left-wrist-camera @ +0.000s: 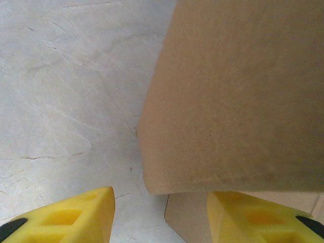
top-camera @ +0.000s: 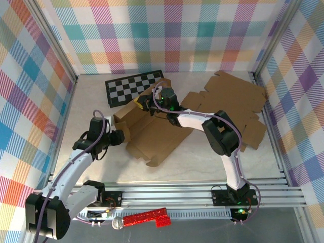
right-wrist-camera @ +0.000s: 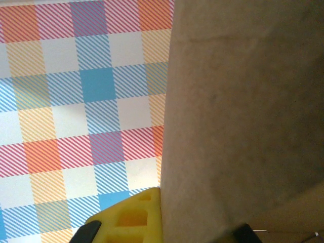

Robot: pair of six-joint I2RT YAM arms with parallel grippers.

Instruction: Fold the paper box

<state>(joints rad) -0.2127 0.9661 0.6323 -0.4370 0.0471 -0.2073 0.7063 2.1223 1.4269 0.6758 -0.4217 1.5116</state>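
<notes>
The brown paper box (top-camera: 152,132) lies half-folded at the table's middle, its left wall raised. My right gripper (top-camera: 146,104) is at its far left corner and shut on a standing cardboard flap (right-wrist-camera: 238,116). In the right wrist view one yellow finger (right-wrist-camera: 132,216) presses the flap's face and the other is hidden behind it. My left gripper (top-camera: 120,136) sits at the box's left wall. Its yellow fingers (left-wrist-camera: 76,215) stand apart, and a flap corner (left-wrist-camera: 228,101) hangs over the gap.
A black-and-white checkerboard (top-camera: 133,87) lies behind the box. A pile of flat cardboard blanks (top-camera: 233,98) covers the right of the table. A red glittery object (top-camera: 147,217) rests in front of the base rail. Plaid walls close in three sides.
</notes>
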